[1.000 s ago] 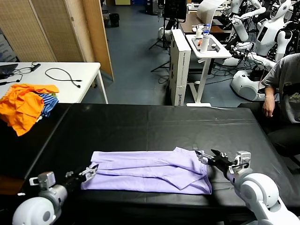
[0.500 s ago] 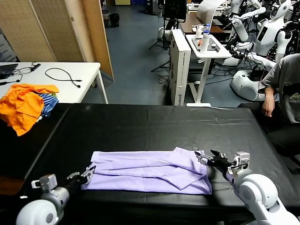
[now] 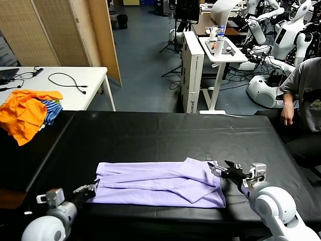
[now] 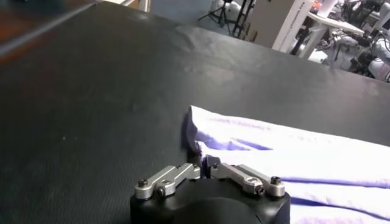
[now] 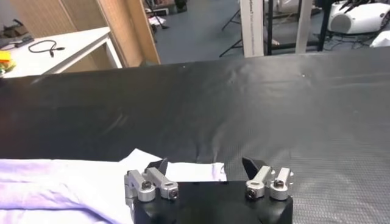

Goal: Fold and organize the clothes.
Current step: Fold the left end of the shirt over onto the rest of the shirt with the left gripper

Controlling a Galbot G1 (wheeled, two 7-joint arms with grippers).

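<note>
Folded lavender T-shirt (image 3: 160, 183) on black table (image 3: 165, 133); left gripper (image 3: 90, 189) closed at its left edge, right gripper (image 3: 220, 169) wide at its right edge

- The left gripper (image 4: 204, 165) hides the near corner of the pale lavender cotton T-shirt (image 4: 292, 155).
- The T-shirt's purple print faces away, unseen.

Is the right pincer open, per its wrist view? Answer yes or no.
Yes: the right pincer has its fingertips spread wide apart at the T-shirt's edge.
</note>
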